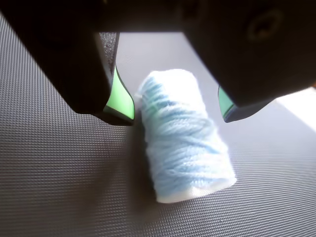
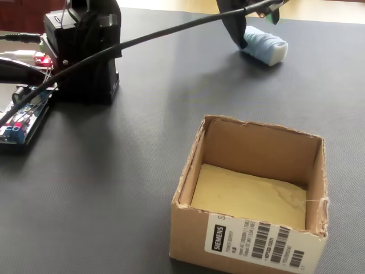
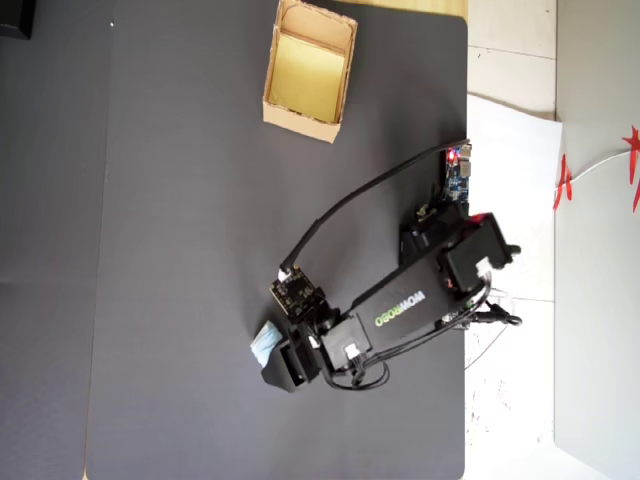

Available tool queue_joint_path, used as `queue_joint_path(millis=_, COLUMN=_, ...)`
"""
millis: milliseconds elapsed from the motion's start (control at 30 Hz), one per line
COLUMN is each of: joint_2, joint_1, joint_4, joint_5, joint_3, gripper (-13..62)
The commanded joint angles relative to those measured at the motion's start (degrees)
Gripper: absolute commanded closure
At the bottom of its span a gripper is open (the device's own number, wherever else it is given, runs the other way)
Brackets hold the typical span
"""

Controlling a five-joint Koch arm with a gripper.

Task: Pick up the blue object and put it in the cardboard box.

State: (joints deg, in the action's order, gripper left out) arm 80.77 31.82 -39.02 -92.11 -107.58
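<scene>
Gripper (image 1: pixel 177 111): held wide open, nothing grasped, jaws set on either side of the roll with gaps to both
Blue object (image 1: pixel 185 138): laid on the dark mat (image 1: pixel 59 177), between the green-padded jaws
Cardboard box (image 3: pixel 308 70): seen well apart in the overhead view, open-topped

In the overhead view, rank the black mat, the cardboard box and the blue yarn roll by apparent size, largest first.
1. black mat
2. cardboard box
3. blue yarn roll, smallest, though the gripper covers part of it, so its full extent is unsure.
</scene>
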Motion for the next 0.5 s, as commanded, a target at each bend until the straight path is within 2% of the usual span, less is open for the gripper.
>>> queue_joint_path(millis=0, joint_2=-0.26, joint_1=0.79, joint_4=0.88, joint_5=-0.09, joint_3=5.98, gripper=16.2)
queue_joint_path(millis=100, joint_2=-5.01, joint_1=0.7, joint_4=1.23, joint_5=1.41, joint_3=5.45, gripper=16.8)
queue_joint_path(millis=200, joint_2=-6.15, joint_1=0.7, joint_4=1.67, joint_5=3.87, joint_3=5.27, gripper=22.6)
queue_joint_path(millis=267, joint_2=-6.59, joint_1=0.7, joint_4=2.55, joint_5=5.01, joint_3=4.83, gripper=27.8)
queue_joint_path(millis=400, joint_2=-5.63, joint_1=0.79, joint_4=9.23, joint_5=10.63, joint_3=2.29, gripper=45.3)
queue_joint_path(millis=467, joint_2=-4.39, joint_1=0.7, joint_4=12.83, joint_5=10.63, joint_3=0.26, gripper=48.2)
